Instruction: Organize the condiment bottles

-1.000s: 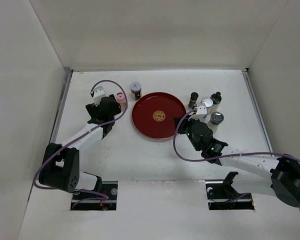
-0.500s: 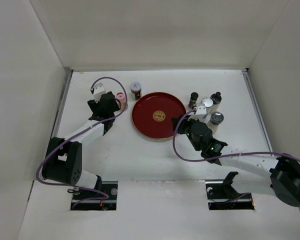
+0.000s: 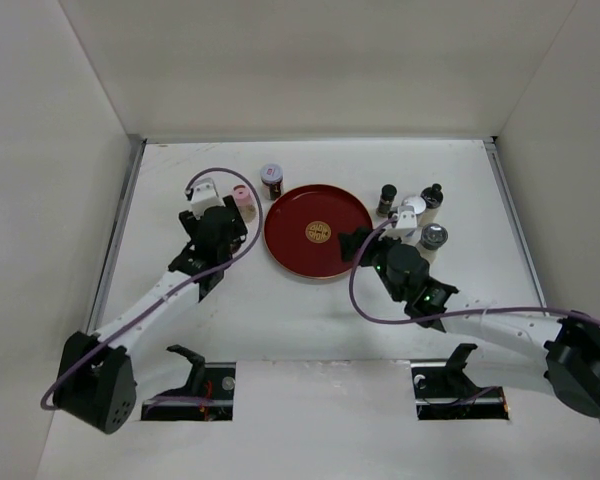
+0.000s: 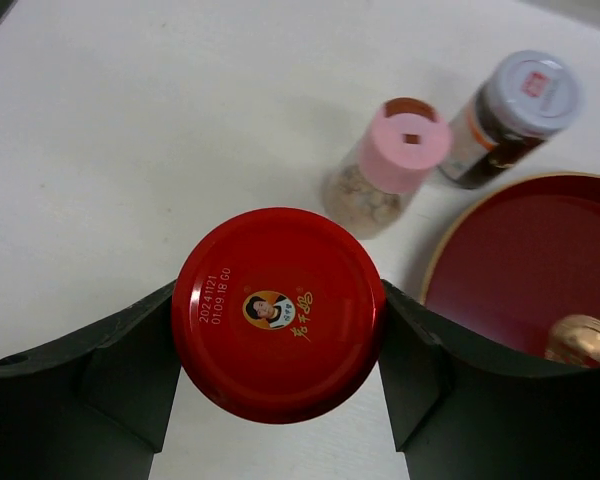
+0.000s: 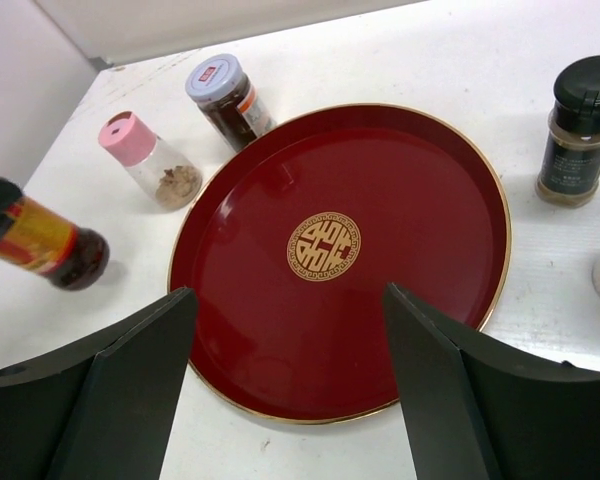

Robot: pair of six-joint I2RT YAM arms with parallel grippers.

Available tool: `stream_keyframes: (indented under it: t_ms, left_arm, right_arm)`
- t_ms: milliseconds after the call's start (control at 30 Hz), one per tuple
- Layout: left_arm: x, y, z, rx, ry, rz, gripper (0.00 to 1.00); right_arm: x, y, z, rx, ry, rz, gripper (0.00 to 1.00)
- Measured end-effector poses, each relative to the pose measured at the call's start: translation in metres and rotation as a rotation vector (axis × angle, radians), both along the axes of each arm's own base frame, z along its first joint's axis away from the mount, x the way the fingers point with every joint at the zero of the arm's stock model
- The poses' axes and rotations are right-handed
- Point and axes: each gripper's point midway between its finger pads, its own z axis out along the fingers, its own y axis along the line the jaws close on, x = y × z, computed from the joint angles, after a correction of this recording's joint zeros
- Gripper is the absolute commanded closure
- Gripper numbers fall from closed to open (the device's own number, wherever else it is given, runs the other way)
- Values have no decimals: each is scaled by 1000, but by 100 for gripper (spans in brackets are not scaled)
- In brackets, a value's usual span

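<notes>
Raised a little, left gripper (image 4: 278, 295) clenches a red-capped jar (image 4: 280, 335); right gripper (image 5: 288, 292) gapes, released, by the tray (image 5: 420, 170).

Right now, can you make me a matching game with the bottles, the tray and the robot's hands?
Things:
1. red-capped jar
2. pink-capped shaker
3. red tray
4. right hand

States:
A. open, holding nothing
B. has a gold emblem in the middle
C. gripped by the left hand
D. standing alone on the table

Pairs: 1-C, 2-D, 3-B, 4-A
</notes>
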Motion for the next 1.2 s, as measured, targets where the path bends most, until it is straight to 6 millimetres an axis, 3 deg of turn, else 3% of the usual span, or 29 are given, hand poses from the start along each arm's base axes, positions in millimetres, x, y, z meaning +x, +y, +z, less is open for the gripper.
stream_keyframes:
  t_ms: [100,267,467,667,933,1000,1067,1200]
  left_arm:
    - [-13,-20,25,-21,-64,-59,67]
    - [-15,-58,41,-33,-79,-158,67]
    - [32,-125,50,-49,-68,-264,67]
    - [82,-186,33,-60,-50,-355,67]
    - [125,-227,-21,-30,8,-406,66]
    - [133,-231,-23,-21,-9,-404,65]
    - [135,-235,-21,-29,-16,-411,59]
    - [136,-234,-22,-18,-17,-413,29]
  right_arm:
    - [-1,-3,3,7,-7,-8,21]
    - [0,-9,9,34,-27,-37,34]
    - [3,-28,6,51,-36,-107,32]
    - [8,-38,7,54,-38,-150,31]
    - [6,-41,11,72,-49,-151,29]
    - [6,-41,12,74,-51,-151,29]
    - [6,-41,12,74,-50,-150,29]
    - [6,-40,12,74,-49,-146,28]
